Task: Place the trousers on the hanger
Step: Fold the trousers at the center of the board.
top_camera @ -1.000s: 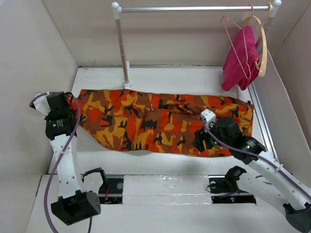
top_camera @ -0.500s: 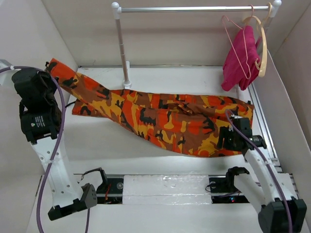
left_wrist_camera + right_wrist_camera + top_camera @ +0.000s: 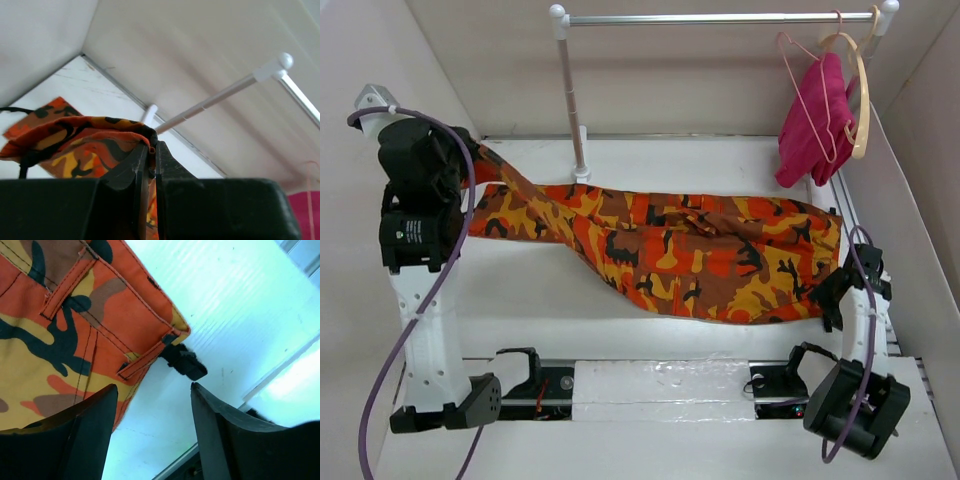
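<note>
The camouflage trousers [image 3: 680, 255] lie stretched across the table, waist at the right. My left gripper [image 3: 460, 165] is raised at the back left and shut on the end of one leg, so that leg slopes up off the table. In the left wrist view the hem of the trousers [image 3: 75, 140] is pinched between the left gripper [image 3: 151, 150] fingers. My right gripper [image 3: 835, 295] stands open low by the waistband corner. In its own view the right gripper [image 3: 155, 390] holds nothing, with the trousers [image 3: 65, 315] and a black buckle [image 3: 184, 362] just beyond the tips. The pink wire hanger [image 3: 800, 60] hangs on the rail.
A clothes rail [image 3: 720, 18] on a post [image 3: 572, 100] spans the back. At its right end hang a magenta cloth [image 3: 815, 120] and a pale wooden hanger [image 3: 860, 90]. White walls close in both sides. A metal strip runs along the table's right edge [image 3: 865, 250].
The left arm has lifted the leg end off the table, up and to the back left. The right arm has slid off the waist area to the trousers' right edge.
</note>
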Action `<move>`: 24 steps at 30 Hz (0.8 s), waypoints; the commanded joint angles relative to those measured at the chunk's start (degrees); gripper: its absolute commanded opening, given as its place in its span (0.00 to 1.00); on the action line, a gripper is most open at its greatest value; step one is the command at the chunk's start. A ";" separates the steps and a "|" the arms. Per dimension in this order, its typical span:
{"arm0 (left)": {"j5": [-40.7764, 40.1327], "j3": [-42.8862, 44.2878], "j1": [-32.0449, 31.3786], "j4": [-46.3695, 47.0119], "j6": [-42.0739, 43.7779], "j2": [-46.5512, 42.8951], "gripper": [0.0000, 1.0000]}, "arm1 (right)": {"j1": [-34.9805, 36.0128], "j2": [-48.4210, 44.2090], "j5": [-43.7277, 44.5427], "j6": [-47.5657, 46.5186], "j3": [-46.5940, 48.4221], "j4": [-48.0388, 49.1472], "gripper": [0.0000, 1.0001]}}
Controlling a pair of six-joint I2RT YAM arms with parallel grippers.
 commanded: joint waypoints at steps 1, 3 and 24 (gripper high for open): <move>-5.25 1.20 -0.06 2.85 3.88 1.09 0.00 | -0.22 0.00 4.06 6.37 1.02 -1.93 0.65; -5.26 0.59 -0.06 2.94 3.80 1.71 0.00 | -0.22 0.97 4.76 8.12 2.33 -3.59 0.65; -14.57 -1.35 2.13 6.81 6.70 4.35 0.00 | -2.50 16.19 6.94 -8.99 13.73 1.69 0.00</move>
